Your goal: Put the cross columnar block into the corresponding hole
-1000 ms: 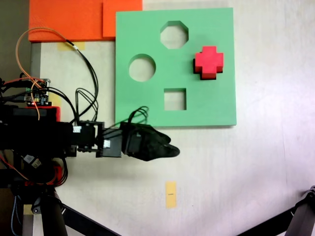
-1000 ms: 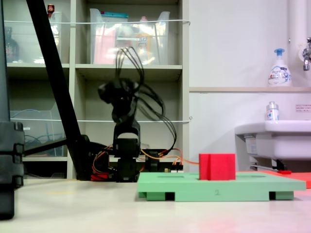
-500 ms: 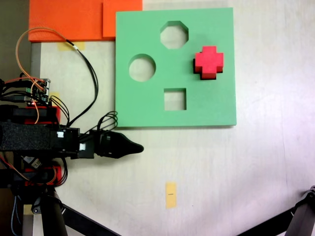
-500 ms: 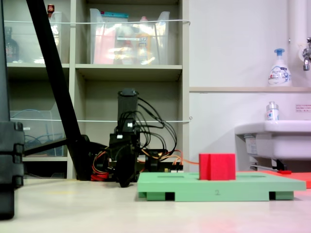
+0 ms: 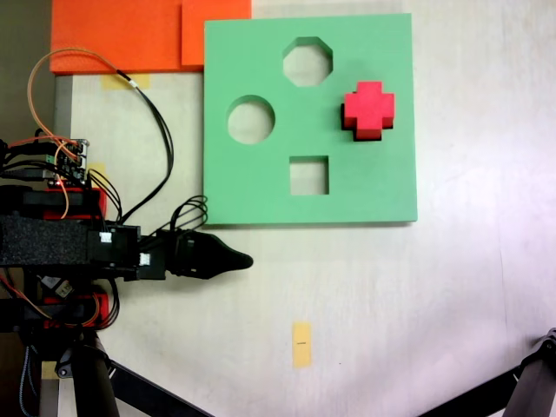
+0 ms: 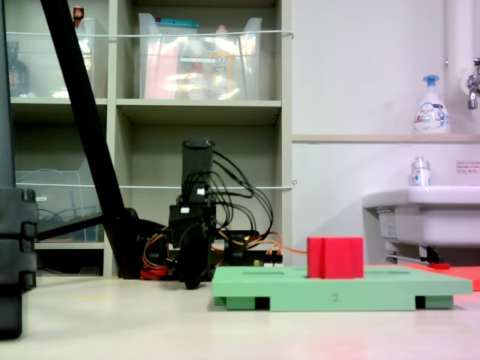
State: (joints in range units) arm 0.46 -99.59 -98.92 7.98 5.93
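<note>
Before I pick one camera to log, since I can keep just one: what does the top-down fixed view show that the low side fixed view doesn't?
Top-down: the board's cutout shapes, an octagonal hole, a round hole and a square hole, plus the block's plus outline.

Low side: the shelving, the sink, and the block standing proud of the board.

Both: the red block, the green board, the folded arm's gripper.

arm (image 5: 61,241): black boxy segments with small white labels
gripper (image 5: 246,260): black, tapering to one rounded point
cables (image 5: 156,130): thin black loops, plus orange wire (image 5: 52,65) curling above
base (image 5: 82,198): red parts, small circuit board (image 5: 62,165) with coloured leads
</note>
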